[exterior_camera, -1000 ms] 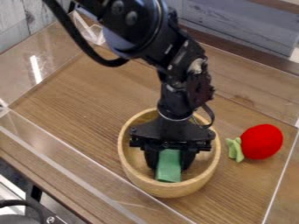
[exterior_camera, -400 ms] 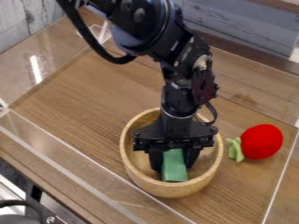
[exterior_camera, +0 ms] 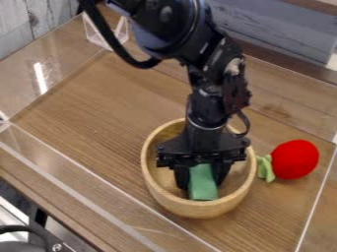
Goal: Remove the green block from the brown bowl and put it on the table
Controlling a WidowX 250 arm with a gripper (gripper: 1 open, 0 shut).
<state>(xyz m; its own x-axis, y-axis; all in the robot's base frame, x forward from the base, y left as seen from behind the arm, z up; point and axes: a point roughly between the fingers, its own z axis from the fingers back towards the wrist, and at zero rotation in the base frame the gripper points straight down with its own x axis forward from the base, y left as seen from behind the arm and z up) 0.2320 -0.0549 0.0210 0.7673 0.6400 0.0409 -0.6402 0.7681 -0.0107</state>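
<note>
Green block (exterior_camera: 204, 183) sits inside the brown bowl (exterior_camera: 168, 199), pinched tight by the pincer (exterior_camera: 206, 173) reaching straight down. Bowl rim rings it closely; open table (exterior_camera: 93, 118) beyond. Block's long axis runs toward the camera, leaning.

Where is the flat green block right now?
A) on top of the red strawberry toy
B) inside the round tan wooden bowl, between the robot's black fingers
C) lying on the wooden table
B: the flat green block sits inside the round tan wooden bowl, with the black gripper shut on it.
</note>
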